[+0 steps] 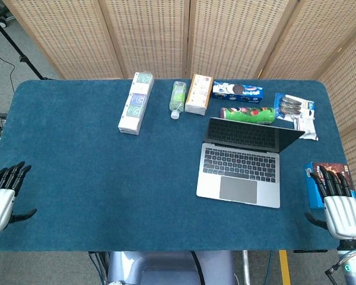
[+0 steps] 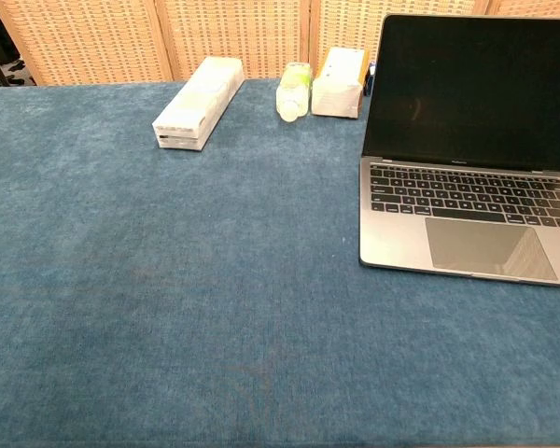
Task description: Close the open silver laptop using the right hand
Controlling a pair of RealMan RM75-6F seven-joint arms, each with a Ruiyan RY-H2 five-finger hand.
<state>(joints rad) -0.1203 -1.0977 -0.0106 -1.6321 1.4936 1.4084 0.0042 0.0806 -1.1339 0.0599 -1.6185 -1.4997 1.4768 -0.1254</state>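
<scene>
The silver laptop (image 1: pixel 243 163) sits open on the counter (image 1: pixel 95 178), toward the right edge and about midway between front and back, its dark screen upright and leaning slightly toward the back edge. Your right hand (image 1: pixel 338 205) is held up over the front right corner, fingers extended and a little apart, holding nothing; it is well apart from the laptop, beside a blue packet (image 1: pixel 313 184) at the right edge. Your left hand (image 1: pixel 3 196) is held up open and empty over the front left corner.

Recommended approach: raise the right hand clear of the blue packet, carry it behind the top edge of the screen, and press forward and down with flat fingers. Push near the middle of the lid, so the base does not twist or slide. Note the green tube (image 1: pixel 247 113) and snack packs just behind the screen; judged a snag risk when reaching round. Lower the lid slowly at the end.
</scene>
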